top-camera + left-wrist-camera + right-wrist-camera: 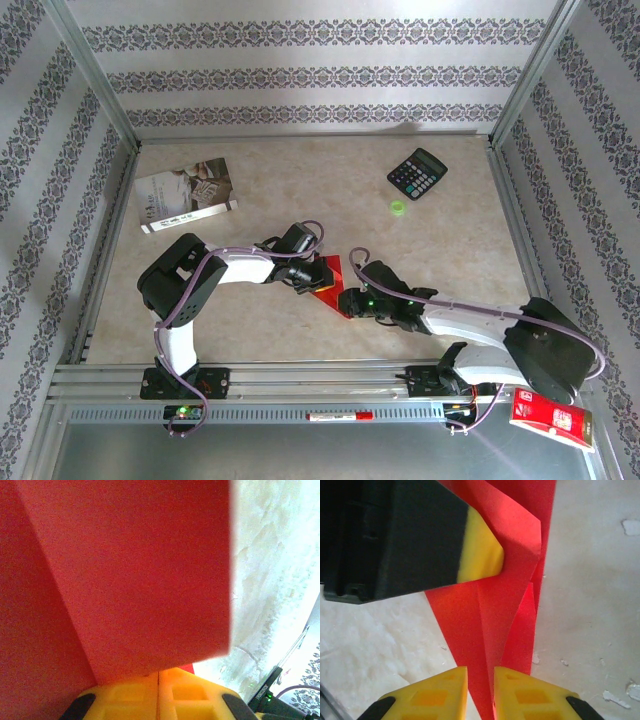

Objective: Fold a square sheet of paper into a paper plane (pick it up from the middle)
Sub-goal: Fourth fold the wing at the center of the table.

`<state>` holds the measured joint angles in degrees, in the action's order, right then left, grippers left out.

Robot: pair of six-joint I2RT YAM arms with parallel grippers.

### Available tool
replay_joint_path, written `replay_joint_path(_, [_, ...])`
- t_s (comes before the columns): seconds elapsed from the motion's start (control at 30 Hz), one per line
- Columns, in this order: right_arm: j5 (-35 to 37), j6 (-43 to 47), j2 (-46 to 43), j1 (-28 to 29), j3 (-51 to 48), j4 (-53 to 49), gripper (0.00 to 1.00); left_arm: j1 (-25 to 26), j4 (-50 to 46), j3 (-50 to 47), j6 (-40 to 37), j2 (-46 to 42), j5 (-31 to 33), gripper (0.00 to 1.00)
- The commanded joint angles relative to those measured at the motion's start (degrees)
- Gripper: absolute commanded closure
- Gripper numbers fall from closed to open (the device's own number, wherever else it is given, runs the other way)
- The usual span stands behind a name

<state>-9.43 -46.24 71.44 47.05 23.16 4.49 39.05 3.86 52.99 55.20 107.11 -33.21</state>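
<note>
The partly folded red sheet of paper [329, 287] lies mid-table between the arms. The left gripper [159, 676] is closed, its yellow tips against a raised fold. The right gripper [480, 674] stands slightly parted, the sheet's edge in its gap.

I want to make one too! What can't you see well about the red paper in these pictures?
Top view: the folded red paper is partly covered by the left gripper and right gripper.
Left wrist view: paper too close, blurred; creases unreadable.
Right wrist view: its lower end runs off the bottom edge.
</note>
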Motion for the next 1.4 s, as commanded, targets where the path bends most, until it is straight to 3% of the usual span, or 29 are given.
replay_joint_path(0.0, [1.3, 1.2, 2.0, 0.5, 1.1, -1.1, 0.80, 0.2, -2.6, -0.5, -1.8, 0.9, 2.1, 0.93])
replay_joint_path(0.47, [2.0, -0.3, 4.5, -0.5, -1.0, -1.6, 0.91, 0.2, -3.2, 0.2, -2.5, 0.7, 2.3, 0.91])
replay_joint_path(0.7, [1.3, -1.4, 2.6, 0.8, -3.0, -1.7, 0.87, 0.1, -3.5, -0.1, -3.2, 0.8, 2.7, 0.90])
replay_joint_path(1.03, [1.3, 3.7, -7.1, 0.5, 0.6, -6.0, 0.78, 0.1, -3.0, -0.7, -3.3, 1.0, 2.7, 0.90])
replay_joint_path(1.37, [-7.1, 6.8, 3.0, -2.5, 6.3, -1.1, 0.85, 0.1, -2.8, -0.5, -3.0, 1.0, 2.6, 0.90])
